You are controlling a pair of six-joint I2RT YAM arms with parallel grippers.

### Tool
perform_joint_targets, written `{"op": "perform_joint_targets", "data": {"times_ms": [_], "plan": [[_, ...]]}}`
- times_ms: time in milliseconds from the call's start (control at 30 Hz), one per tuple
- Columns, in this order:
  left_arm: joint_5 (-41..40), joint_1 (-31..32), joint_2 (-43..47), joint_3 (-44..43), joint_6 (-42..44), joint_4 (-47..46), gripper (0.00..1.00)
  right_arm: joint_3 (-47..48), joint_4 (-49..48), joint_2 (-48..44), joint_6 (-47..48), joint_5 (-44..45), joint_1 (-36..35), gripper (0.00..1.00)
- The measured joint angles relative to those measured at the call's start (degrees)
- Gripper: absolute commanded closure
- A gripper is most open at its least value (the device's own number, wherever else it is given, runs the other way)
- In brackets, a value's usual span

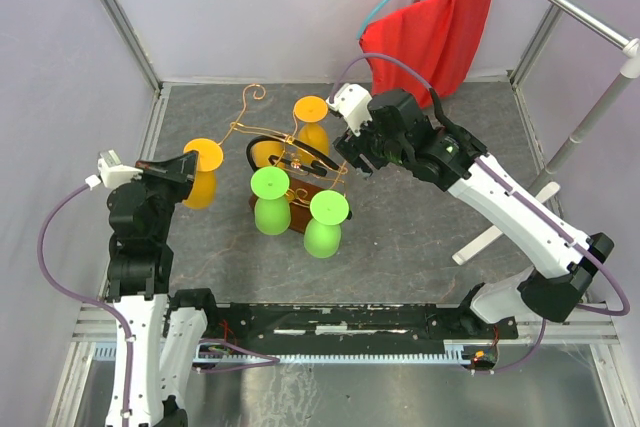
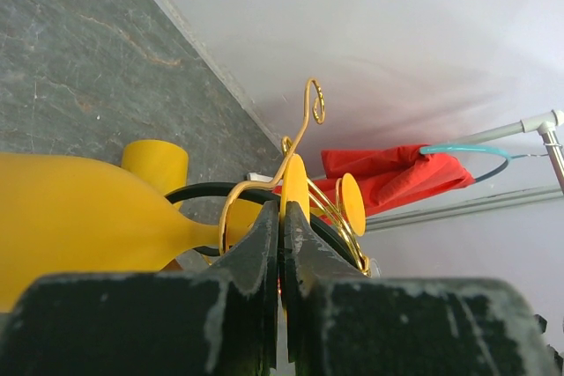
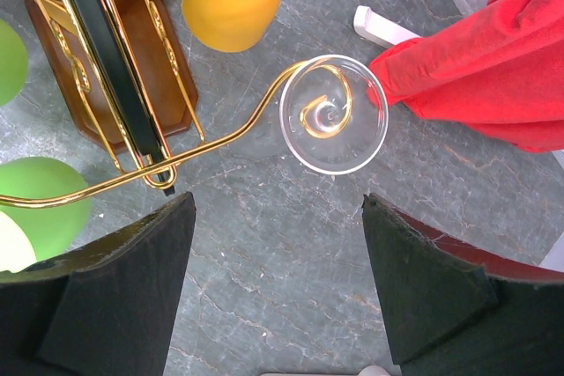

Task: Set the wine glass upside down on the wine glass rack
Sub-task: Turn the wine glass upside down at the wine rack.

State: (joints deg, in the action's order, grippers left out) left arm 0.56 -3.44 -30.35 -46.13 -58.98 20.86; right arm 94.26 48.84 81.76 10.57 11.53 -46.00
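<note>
The wine glass rack (image 1: 290, 152) of copper wire arms stands mid-table on its dark brown base (image 1: 305, 195). My left gripper (image 1: 190, 169) is shut on the foot (image 2: 295, 184) of a yellow wine glass (image 2: 79, 217). That glass hangs upside down with its stem in a wire arm (image 2: 231, 204) on the rack's left side. My right gripper (image 3: 278, 204) is open and empty. It hovers just above a clear wine glass (image 3: 333, 114), whose round foot rests on the curled end of a wire arm (image 3: 220, 143).
Two green glasses (image 1: 271, 202) (image 1: 325, 222) hang upside down at the rack's front, and an orange one (image 1: 311, 122) hangs at its back. A red cloth (image 1: 440, 32) on a white stand (image 1: 590, 117) is at the back right. Cage walls surround the table.
</note>
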Motion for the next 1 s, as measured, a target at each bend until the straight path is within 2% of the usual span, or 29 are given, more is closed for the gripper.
{"op": "perform_joint_targets", "data": {"times_ms": [1000], "plan": [[6.86,0.00,-0.46,0.33,-3.34,-1.44,0.96,0.00,0.17,0.79,-0.70,-0.42,0.00,0.16]]}}
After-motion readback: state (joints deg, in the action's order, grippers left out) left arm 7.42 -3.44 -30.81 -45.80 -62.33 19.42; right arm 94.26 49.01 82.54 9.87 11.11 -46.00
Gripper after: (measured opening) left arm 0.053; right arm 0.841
